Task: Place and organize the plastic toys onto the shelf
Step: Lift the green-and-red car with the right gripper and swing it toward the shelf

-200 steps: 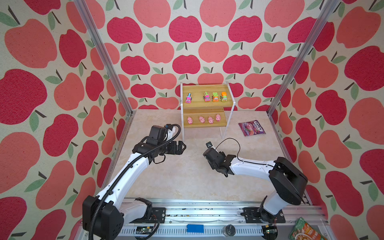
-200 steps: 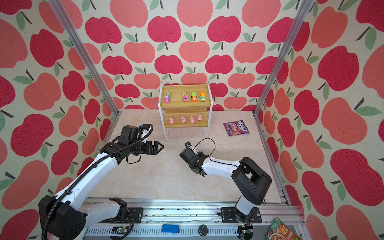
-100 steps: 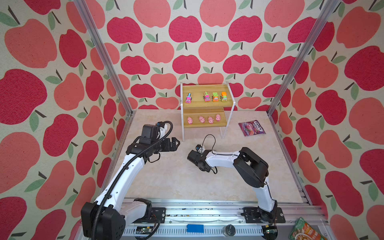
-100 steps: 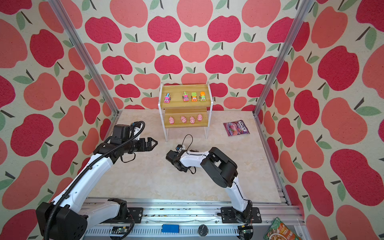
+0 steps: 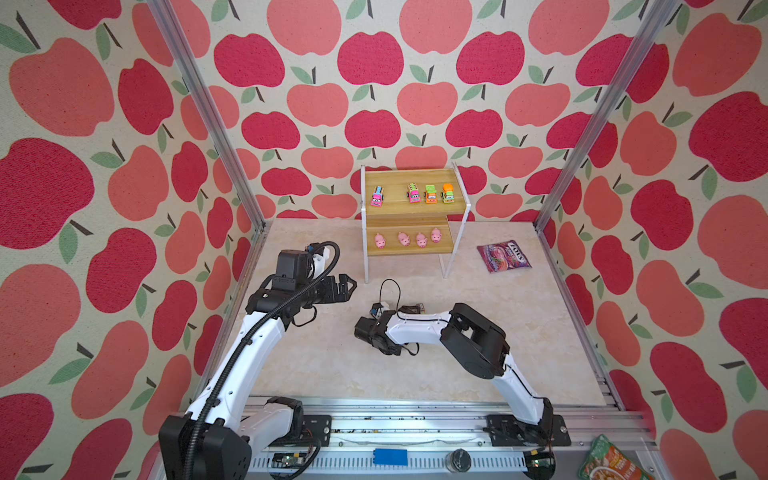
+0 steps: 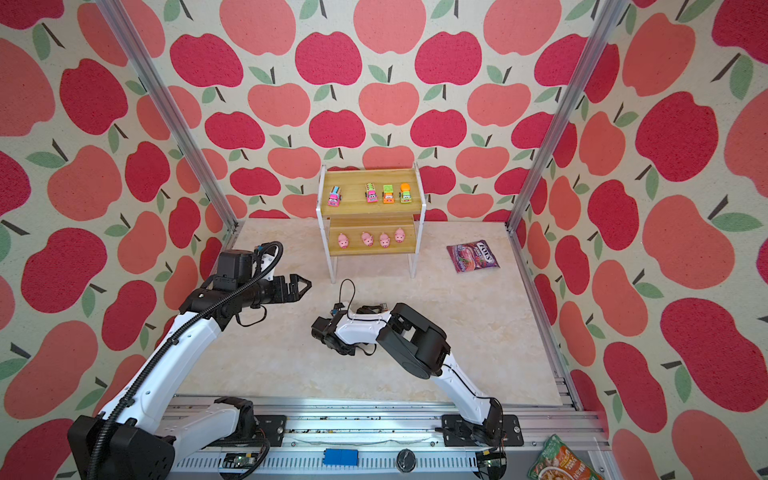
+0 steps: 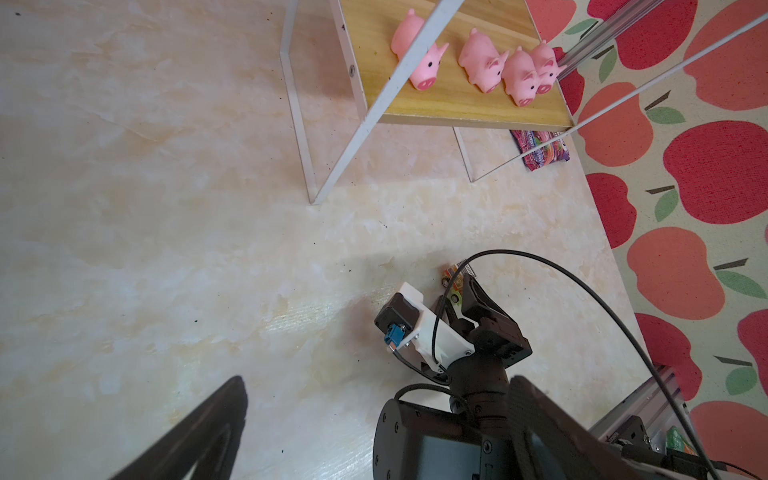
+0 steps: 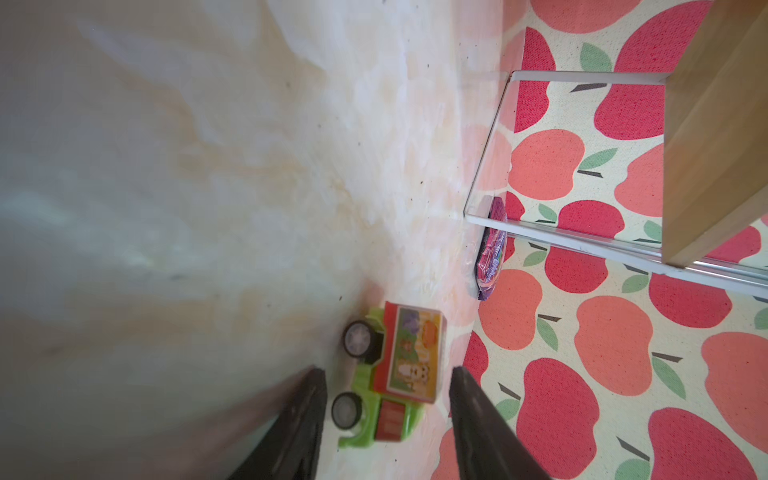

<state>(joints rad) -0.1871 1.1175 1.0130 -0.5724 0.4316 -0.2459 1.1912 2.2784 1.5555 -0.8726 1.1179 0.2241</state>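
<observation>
Green plastic toy truck with red-and-yellow box point(image 8: 409, 353) is lying on the beige table point(image 8: 208, 208) between your right gripper's point(image 8: 386, 370) parted jaws, long axis running along the fingers point(image 8: 299, 419), wheels facing one finger; nothing is being held; left gripper point(image 5: 349, 286) is hanging wide, farther off.

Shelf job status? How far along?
Done: four cars line the upper tier of the shelf, four pink pigs the lower. In hand: nothing gripped; the right gripper brackets the green truck on the table, jaws open. The left gripper is open, empty. Left: grasp that truck and shelve it.
</observation>
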